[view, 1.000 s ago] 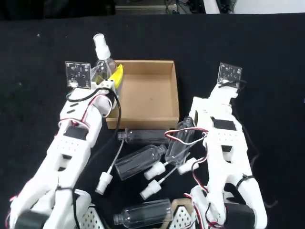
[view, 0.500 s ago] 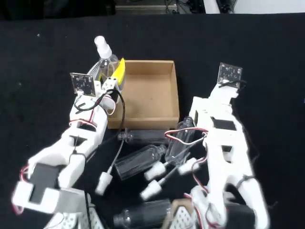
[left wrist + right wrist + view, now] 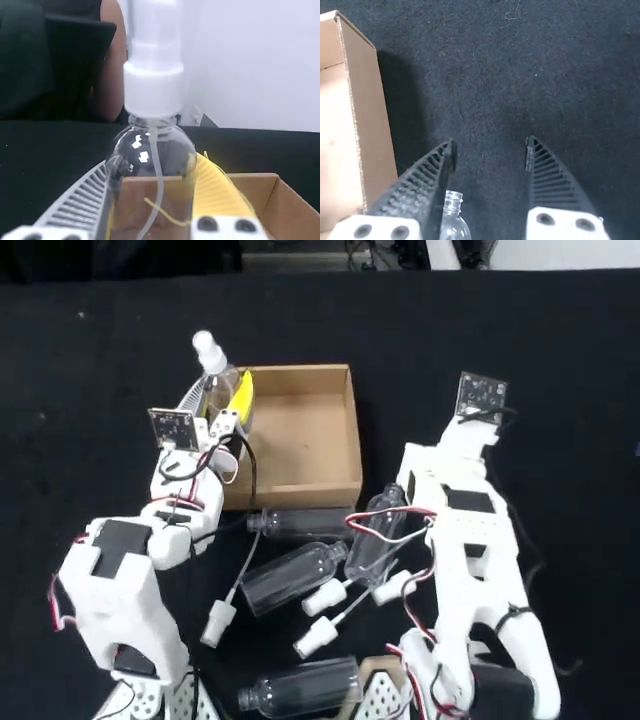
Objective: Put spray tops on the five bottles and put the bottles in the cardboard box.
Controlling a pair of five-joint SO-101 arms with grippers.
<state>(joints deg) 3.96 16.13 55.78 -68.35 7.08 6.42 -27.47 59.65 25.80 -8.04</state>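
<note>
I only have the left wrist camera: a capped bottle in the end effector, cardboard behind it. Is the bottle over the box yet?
Observer: Yes, by the high view: the capped bottle is over the cardboard box, by its far left corner.
Operator: How many bottles lie on the table?
Observer: Four uncapped bottles lie in front of the box, one along its front wall.
Operator: And the right end effector?
Observer: The right end effector is open over the black table beside the box, with a bottle neck right beside it.
</note>
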